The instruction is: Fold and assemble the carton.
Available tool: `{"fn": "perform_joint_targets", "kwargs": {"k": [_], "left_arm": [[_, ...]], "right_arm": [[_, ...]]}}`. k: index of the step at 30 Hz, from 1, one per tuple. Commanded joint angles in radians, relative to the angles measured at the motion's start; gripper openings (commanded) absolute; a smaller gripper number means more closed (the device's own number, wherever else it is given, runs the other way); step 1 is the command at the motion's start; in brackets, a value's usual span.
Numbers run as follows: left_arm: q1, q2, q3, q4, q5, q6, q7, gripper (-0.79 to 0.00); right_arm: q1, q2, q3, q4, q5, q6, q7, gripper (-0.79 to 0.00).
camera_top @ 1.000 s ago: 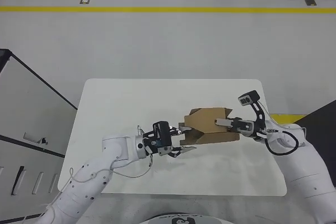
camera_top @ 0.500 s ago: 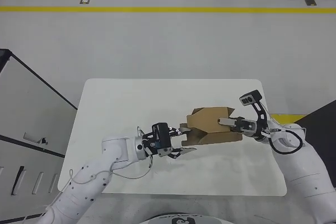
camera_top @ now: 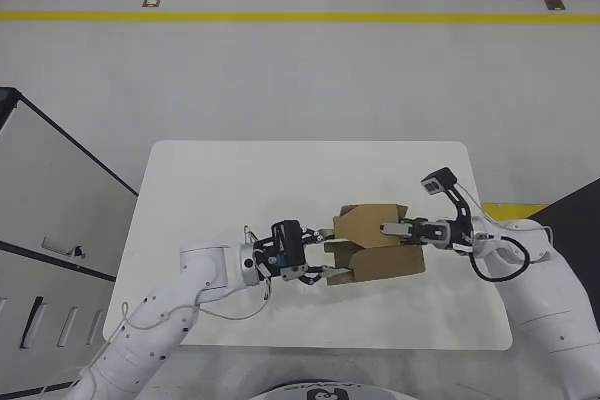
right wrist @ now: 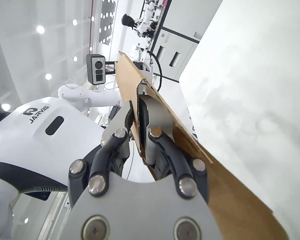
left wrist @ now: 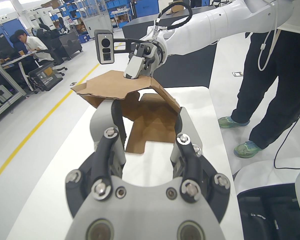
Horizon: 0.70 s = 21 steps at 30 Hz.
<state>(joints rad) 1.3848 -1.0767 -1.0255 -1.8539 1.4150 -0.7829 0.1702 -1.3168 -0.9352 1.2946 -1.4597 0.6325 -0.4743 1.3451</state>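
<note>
A brown cardboard carton [camera_top: 375, 245] lies partly unfolded near the middle-right of the white table [camera_top: 230, 180]. My right gripper [camera_top: 388, 229] is shut on its upper panel, the cardboard edge [right wrist: 137, 116] pinched between both fingers. In the left wrist view the same gripper [left wrist: 132, 72] presses on the raised top panel of the carton [left wrist: 150, 116]. My left gripper [camera_top: 330, 255] stands open at the carton's left end, its fingers on either side of the lower flaps [left wrist: 140, 123] without closing on them.
A grey cabinet [camera_top: 30, 200] stands left of the table. A dark surface [camera_top: 580, 215] sits beyond the table's right edge. A person's legs [left wrist: 272, 96] stand beside the table in the left wrist view. Bare tabletop stretches to the left and back.
The right gripper has lowered the carton's top panel a little. The left gripper has stayed at the carton's left end, still open.
</note>
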Motion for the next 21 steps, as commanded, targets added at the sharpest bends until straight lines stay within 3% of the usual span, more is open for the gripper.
{"fn": "perform_joint_targets", "kwargs": {"k": [1,21], "left_arm": [[-0.001,0.000,0.000,0.002,0.001,0.000,0.000,-0.357],[-0.007,0.002,0.016,0.005,0.021,-0.005,0.019,-0.329]], "right_arm": [[0.000,0.000,-0.001,-0.005,-0.011,0.003,0.003,-0.785],[-0.009,0.000,-0.015,-0.031,0.085,0.031,0.032,-0.785]]}}
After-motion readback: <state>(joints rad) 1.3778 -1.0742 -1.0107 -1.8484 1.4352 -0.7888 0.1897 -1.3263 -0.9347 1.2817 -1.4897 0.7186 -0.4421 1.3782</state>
